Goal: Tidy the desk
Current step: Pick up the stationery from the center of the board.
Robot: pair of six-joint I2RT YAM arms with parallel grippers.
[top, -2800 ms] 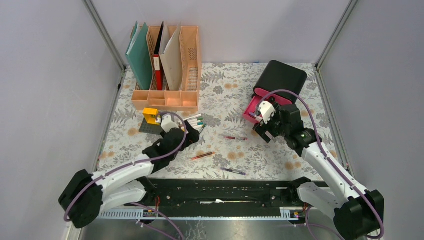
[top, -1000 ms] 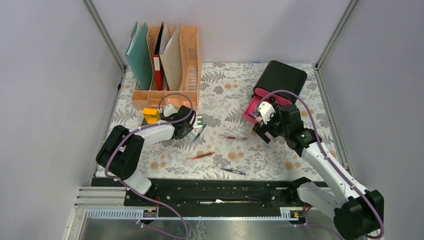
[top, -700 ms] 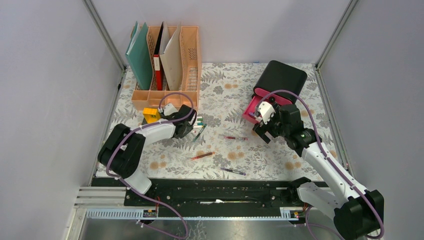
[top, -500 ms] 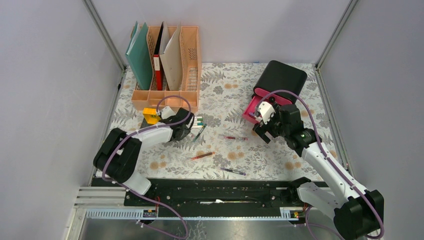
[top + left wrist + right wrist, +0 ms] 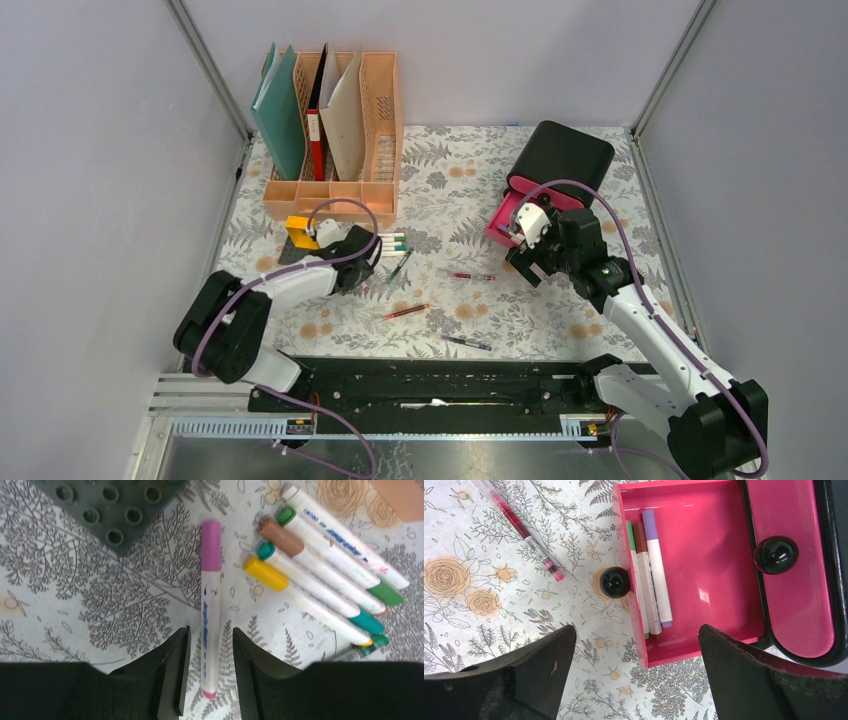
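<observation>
While the overhead camera shows the desk (image 5: 450, 200) as a whole, a flowered cloth running from the peach file rack (image 5: 330, 197) at its back left out to the grey walls, only the wrist cameras give the detail. The left gripper (image 5: 210, 630) sits just in front of the rack, low over the cloth. Its close view shows the fingers (image 5: 175, 670) partly apart on either side of a pink marker (image 5: 210, 595), with a sliver of cloth showing on each side, so nothing is grasped. Beside that marker lie five more in a fan, four with yellow (image 5: 265, 573), teal, brown and green caps. A corner of a grey studded plate (image 5: 115, 505) shows too; from above, a yellow block (image 5: 300, 230) stands on it, right before the rack.

Well to the right of the rack, the right gripper (image 5: 636, 629) hangs spread wide and empty above an open pink drawer (image 5: 709, 555) of a black box (image 5: 562, 150). Its camera shows three markers (image 5: 651, 575) lying side by side inside, two round black knobs (image 5: 614, 582), and a red pen (image 5: 521, 532) on the cloth next to the drawer. From overhead the arm hides most of the drawer, but two more pens (image 5: 405, 311) (image 5: 467, 343) appear nearer the front edge, away from the rack.
</observation>
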